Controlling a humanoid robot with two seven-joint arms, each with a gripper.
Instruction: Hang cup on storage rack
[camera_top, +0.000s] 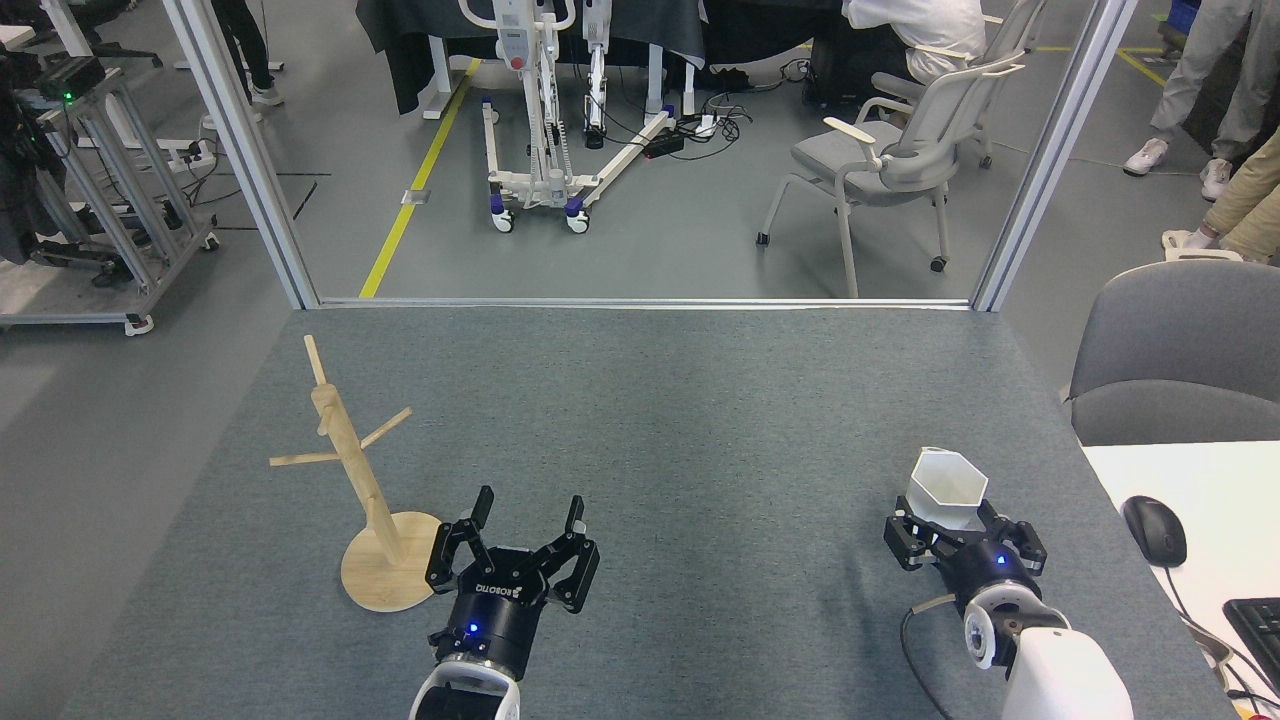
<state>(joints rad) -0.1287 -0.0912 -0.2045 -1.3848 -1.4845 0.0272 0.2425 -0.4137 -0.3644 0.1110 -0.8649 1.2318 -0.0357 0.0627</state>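
- The cup (946, 489), white and faceted with a hexagonal rim, is seen upright on the grey-covered bench (680, 420), towards its near right side.
- The right gripper (961, 528) is placed at the near side of the cup, with its fingers (899, 535) spread on either side of the lower body; whether the cup is actually touched cannot be told.
- The storage rack (362, 490), a light wooden post with thin angled pegs on a round disc base, is set on the near left part of the bench, well apart from the cup.
- The left gripper (528, 512) is held just right of the rack's base, with its fingers (483, 502) spread and nothing between them.
- A computer mouse (1154, 531) is seen on a white desk (1215, 500) at the right edge.
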